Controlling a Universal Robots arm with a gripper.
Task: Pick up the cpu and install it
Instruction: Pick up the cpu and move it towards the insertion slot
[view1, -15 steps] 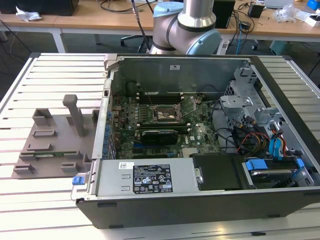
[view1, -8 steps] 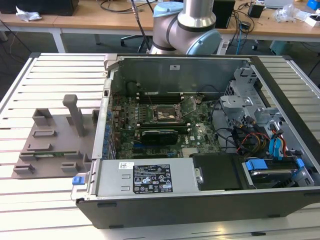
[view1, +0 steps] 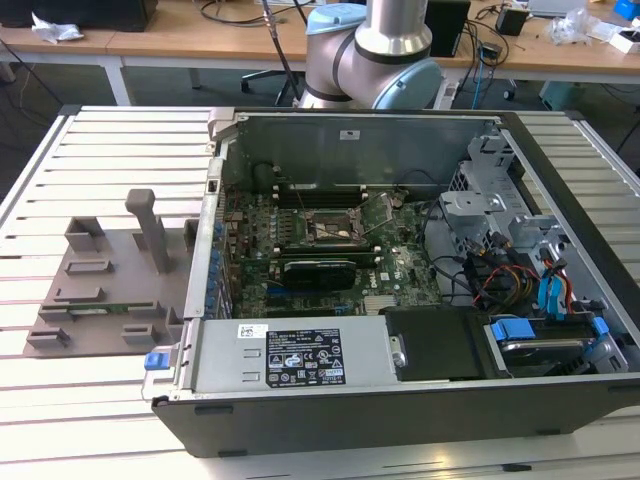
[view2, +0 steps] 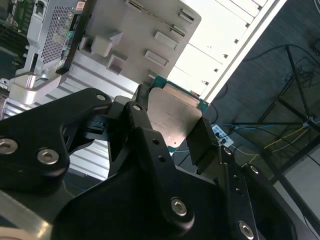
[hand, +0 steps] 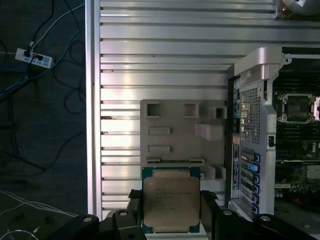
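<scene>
Fingers: the fingers (hand: 208, 207) are clamped on two opposite edges of the cpu (hand: 170, 202), its metal lid turned toward the first wrist camera.
Cpu: between the fingers, held in the air well above the grey fixture tray (hand: 170, 125) on the slatted counter (hand: 150, 50).
Socket: the open socket (hand: 298, 107) in the computer case (view1: 400, 400) sits well apart from the fingers, off to one side.
Doing it well: I would keep the chip level, grip the edges only, square its corners to the socket frame, and lower it straight without sliding.
Writing: there is faint print on the cpu lid and a white sticker (view1: 303, 358) on the case; neither is legible.
</scene>
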